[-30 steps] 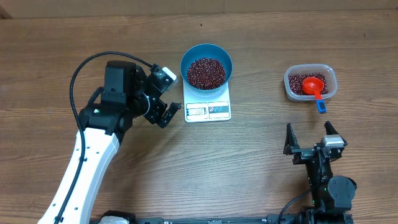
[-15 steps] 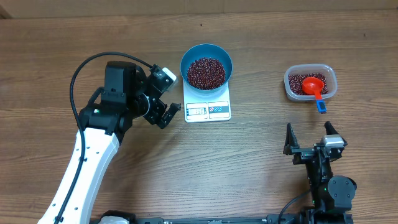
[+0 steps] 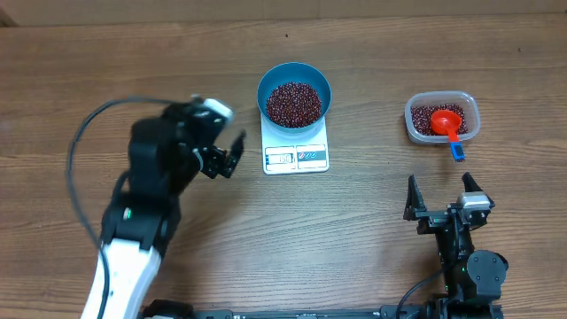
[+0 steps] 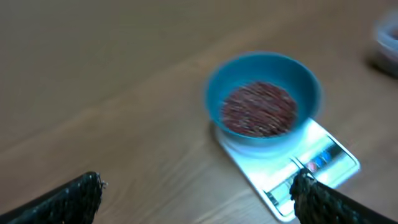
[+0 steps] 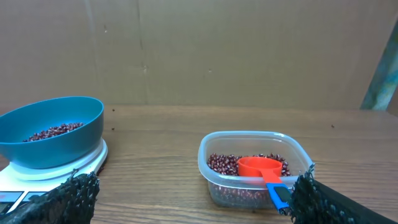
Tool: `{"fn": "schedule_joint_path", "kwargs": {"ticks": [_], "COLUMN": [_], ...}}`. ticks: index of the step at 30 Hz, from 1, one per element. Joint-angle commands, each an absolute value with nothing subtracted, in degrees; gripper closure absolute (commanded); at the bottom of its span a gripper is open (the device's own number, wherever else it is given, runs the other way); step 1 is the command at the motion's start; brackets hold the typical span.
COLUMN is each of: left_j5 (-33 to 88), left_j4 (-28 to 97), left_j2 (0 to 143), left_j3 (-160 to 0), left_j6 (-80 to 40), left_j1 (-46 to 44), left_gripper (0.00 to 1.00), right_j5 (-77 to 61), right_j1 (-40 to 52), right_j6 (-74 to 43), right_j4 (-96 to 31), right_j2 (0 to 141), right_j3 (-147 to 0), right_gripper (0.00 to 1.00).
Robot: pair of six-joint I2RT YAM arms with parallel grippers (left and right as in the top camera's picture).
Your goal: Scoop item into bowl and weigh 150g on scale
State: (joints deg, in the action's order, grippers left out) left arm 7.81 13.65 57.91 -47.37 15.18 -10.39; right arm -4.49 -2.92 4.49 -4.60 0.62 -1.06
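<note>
1. Overhead view: the scale (image 3: 296, 157), a flat white rectangle with a display window and blue-marked buttons along its near edge, lies on the wood-grain bench (image 3: 354, 230).
2. The bowl (image 3: 295, 71), round and deep, of smooth blue plastic, sits on the scale's far half. It hides that part and overhangs the sides.
3. Tiny dark red-brown beans (image 3: 294, 104) form a loose, grainy heap inside the bowl.
4. Well apart to the scale's right stands a clear, rounded-rectangular plastic tub (image 3: 473, 105). It holds more beans and a small red scoop (image 3: 446, 121), whose blue handle tip pokes over the near rim.
5. The black left pincer (image 3: 234, 156), blurred, is just left of the scale, jaws spread, pinching nothing.
6. The black right pincer (image 3: 439, 182) is well apart, nearer than the scale and to its right. Its rough-textured fingers are spread wide and empty.
</note>
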Motion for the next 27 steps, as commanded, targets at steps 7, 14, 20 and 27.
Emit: {"fn": "schedule_joint_path", "kwargs": {"ticks": [7, 14, 20, 27], "left_j5": [-3.4, -3.5, -1.8, -0.5], "left_j4": [-7.2, -13.1, -13.1, -13.5], "left_j2": [39.0, 25.7, 16.1, 6.9], "left_j3": [-23.9, -13.5, -8.1, -2.2], "left_j6": [5.7, 5.7, 5.6, 5.5], "left_j1": [-10.1, -9.3, -6.0, -2.9], "left_gripper": [0.0, 0.01, 0.0, 0.0], "right_j5": [-4.5, -4.6, -4.5, -4.6], "right_j1": [-2.6, -2.6, -2.6, -2.6], "right_j6": [4.4, 4.4, 4.4, 4.4], "right_j4": [-4.4, -4.4, -4.4, -4.4], "right_j2": [0.2, 0.2, 0.2, 0.2], "right_j3": [-0.4, -0.4, -0.4, -0.4], "right_gripper": [0.0, 0.0, 0.0, 0.0]}}
